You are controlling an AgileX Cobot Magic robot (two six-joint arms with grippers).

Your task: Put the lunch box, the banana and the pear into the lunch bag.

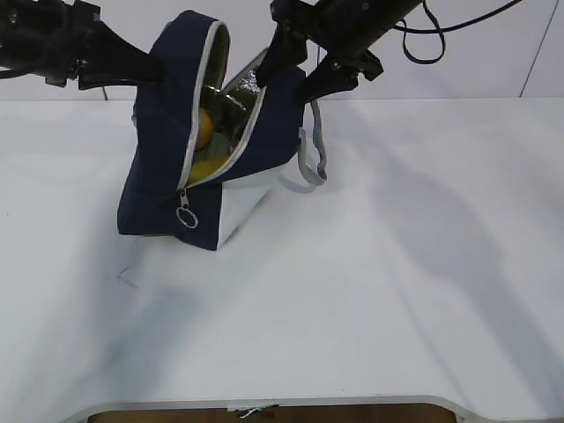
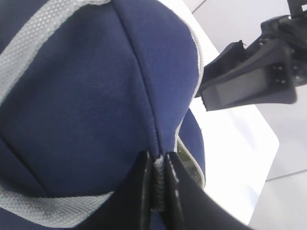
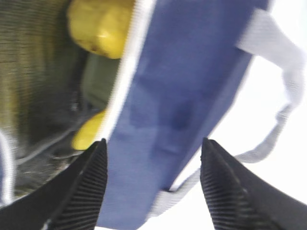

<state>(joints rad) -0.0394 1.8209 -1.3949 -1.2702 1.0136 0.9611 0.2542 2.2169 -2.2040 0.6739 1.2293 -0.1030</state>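
We keep the left pincer (image 2: 157, 184) pinching the lunch bag (image 1: 167, 167) and close the open right pincer (image 3: 153, 184) on its wall.

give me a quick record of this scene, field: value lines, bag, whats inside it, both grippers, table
bag: large boxy navy-blue fabric lunch bag with white corner panel, tilted, zipper open
zipper pull: grey ring pull hanging at the front
handle: grey webbing handle drooping on the bag's right side
inside: yellow fruit and a pale green lid against silvery lining; which fruit is which is unclear
left gripper: left gripper shut on a grey seam of the bag
right gripper: right gripper open, jaws astride the bag's blue wall
table: white table
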